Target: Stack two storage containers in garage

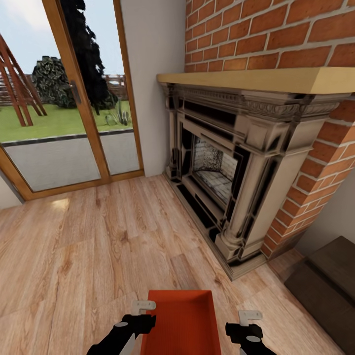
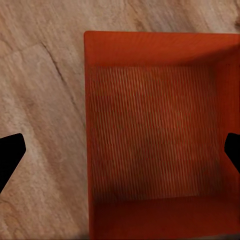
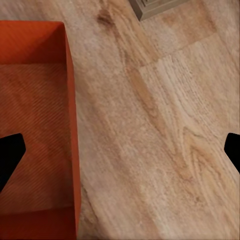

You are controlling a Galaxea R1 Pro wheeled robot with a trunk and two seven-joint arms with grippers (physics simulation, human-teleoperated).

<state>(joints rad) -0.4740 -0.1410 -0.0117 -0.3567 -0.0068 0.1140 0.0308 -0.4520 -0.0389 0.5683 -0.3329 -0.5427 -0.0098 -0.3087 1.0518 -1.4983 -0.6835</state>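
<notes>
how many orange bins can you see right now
1. The orange bin sits on the wood floor between the left claw and right claw, in front of the fireplace. A second may be out of view.

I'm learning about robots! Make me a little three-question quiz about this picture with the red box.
1. True or false: the orange-red container sits on the light wood plank floor.
2. The container lies: A) left of both end effectors, B) between the left end effector and the right end effector, C) inside the fireplace.
3. What, if anything, is in the container?

Key
1. True.
2. B.
3. Nothing; its ribbed bottom is bare.
</notes>
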